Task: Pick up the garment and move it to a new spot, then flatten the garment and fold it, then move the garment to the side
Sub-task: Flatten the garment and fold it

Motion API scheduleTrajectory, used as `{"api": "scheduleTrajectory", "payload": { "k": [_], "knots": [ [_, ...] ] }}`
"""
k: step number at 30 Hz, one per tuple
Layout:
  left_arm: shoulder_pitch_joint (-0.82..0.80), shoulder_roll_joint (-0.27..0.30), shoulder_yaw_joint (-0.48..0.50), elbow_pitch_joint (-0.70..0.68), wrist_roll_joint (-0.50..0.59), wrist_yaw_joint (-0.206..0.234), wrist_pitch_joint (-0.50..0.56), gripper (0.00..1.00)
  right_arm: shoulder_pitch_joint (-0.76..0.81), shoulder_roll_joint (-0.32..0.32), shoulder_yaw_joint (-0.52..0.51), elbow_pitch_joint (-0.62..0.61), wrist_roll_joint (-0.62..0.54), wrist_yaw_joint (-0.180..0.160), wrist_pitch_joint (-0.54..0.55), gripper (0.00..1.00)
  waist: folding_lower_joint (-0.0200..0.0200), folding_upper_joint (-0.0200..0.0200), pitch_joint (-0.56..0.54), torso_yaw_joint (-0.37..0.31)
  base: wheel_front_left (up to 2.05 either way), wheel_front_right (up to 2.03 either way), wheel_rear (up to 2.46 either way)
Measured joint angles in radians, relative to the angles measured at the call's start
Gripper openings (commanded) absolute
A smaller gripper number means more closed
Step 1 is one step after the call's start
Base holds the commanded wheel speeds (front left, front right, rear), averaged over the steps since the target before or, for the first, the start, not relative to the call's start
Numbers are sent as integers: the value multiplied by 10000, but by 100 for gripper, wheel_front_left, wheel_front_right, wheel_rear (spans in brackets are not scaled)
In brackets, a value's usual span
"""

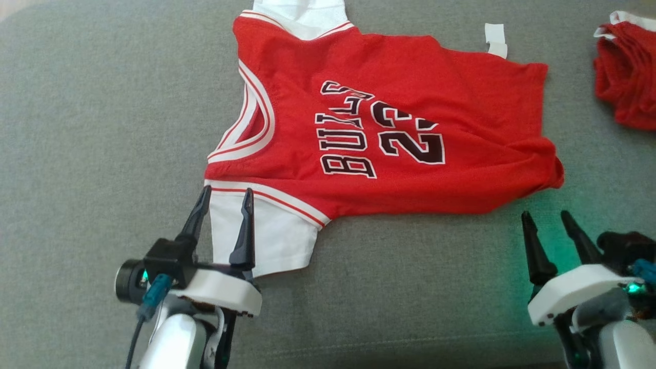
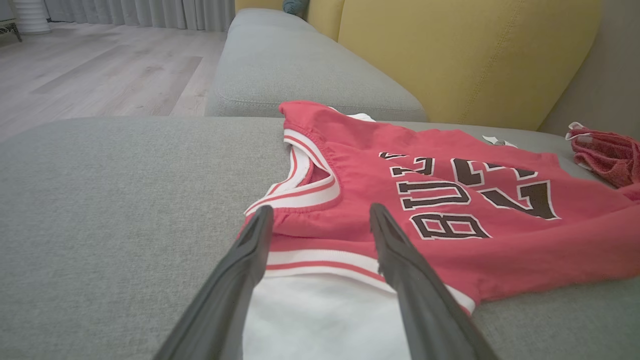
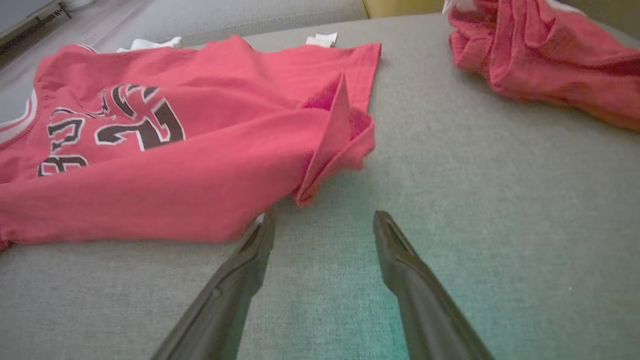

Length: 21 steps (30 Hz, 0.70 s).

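Head view: the red jersey (image 1: pixel 389 128) lies face-up, unfolded and mostly flat on the grey cushion (image 1: pixel 102 128), with its hem corner (image 3: pixel 335 145) rumpled. The left gripper (image 1: pixel 227 189) is spread over the white sleeve (image 1: pixel 266 241) and the right gripper (image 1: pixel 544 213) is spread near the hem, both empty. Relocation appears done; final smoothing, folding and moving aside remain.

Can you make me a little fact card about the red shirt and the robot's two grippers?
garment: red Bulls 23 jersey, spread on the grey sofa cushion
left gripper: open, over the jersey's white sleeve
right gripper: open, over bare cushion near the hem
hem corner: rumpled and folded over, not flat
other item: bunched red garment, apart from the jersey, far right
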Motion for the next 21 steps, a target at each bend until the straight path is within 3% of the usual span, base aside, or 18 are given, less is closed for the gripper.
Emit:
{"api": "scheduleTrajectory", "payload": {
  "k": [6, 14, 15, 16, 17, 20, 21],
  "knots": [
    [-175, -6, 15, 4, 102, -15, 0, 100, -821, 134, 8, 1509, -209, 0, -717, 100, 0, 0, 88, 240, 0, 0, 0],
    [-164, -10, 221, 2, 176, -29, 0, 100, -1592, 259, -111, 2615, -416, 0, -1423, 100, 0, 0, 139, 500, 0, 0, 0],
    [-164, -10, 221, 2, 176, -29, 0, 100, -1592, 259, -111, 2615, -416, 0, -1423, 85, 0, 0, 139, 500, 0, 0, 0],
    [-162, -10, 224, 2, 176, -29, 0, 100, -1665, 259, -161, 2729, -472, 0, -1478, 60, 0, 0, 142, 500, 0, 0, 0],
    [-162, -10, 226, 2, 176, -29, 0, 100, -1759, 259, -192, 2859, -537, 0, -1563, 42, 0, 0, 143, 497, 0, 0, 0],
    [-162, -10, 224, -4, 176, -27, 0, 100, -2081, 259, -238, 3187, -821, 0, -1720, 3, 0, 0, 142, 472, 0, 0, 0],
    [-161, -10, 228, -8, 176, -27, 0, 100, -2175, 265, -267, 3254, -857, 0, -1837, 0, 0, 0, 142, 453, 0, 0, 0]
  ]
}}
